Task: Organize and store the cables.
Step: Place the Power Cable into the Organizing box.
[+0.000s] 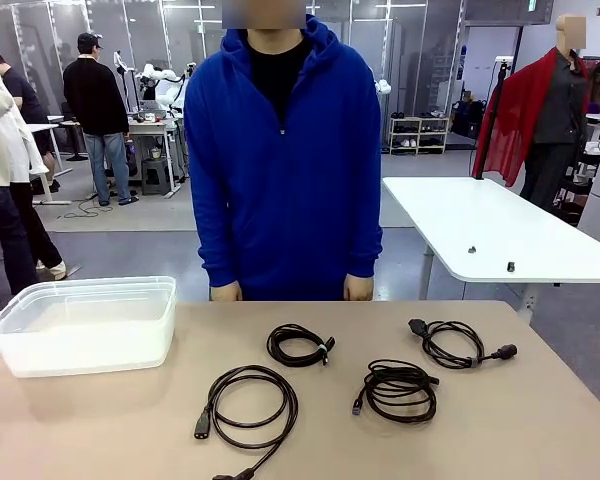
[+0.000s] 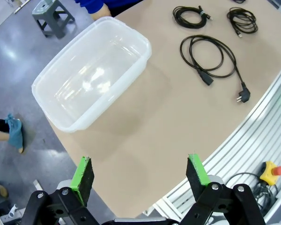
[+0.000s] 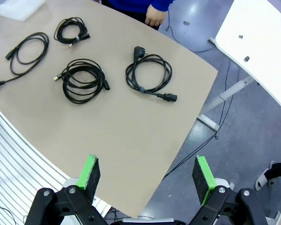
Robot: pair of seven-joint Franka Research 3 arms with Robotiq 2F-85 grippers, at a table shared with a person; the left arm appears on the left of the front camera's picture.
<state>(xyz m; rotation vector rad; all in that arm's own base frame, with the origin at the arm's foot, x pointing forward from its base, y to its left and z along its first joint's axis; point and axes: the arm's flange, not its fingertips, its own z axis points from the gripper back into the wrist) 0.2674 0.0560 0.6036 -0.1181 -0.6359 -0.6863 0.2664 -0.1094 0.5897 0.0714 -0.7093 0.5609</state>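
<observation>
Nothing is stored yet: the clear tub [image 1: 80, 325] at the bench's [image 1: 500, 440] left end sits empty, and the cables [image 3: 82, 79] lie apart from centre to right: a loose loop [image 1: 248, 405], a strapped coil [image 1: 300, 345], a thick bundle [image 1: 400, 390] and a plug-ended coil [image 1: 458, 345]. The left pincer [image 2: 139, 169] and the right pincer [image 3: 147, 171] hang spread wide, pinching nothing, so the next move likely calls for one to drop over a coil and close across its strands. The bench is smooth and tan, in an open lab with a grey floor [image 1: 130, 260].

Landmark: we take the white rectangular side table [image 1: 500, 225].
Floor: we see glossy grey flooring [image 1: 130, 250] left of it.
Shelving: a low metal rack [image 1: 417, 135] behind it.
</observation>
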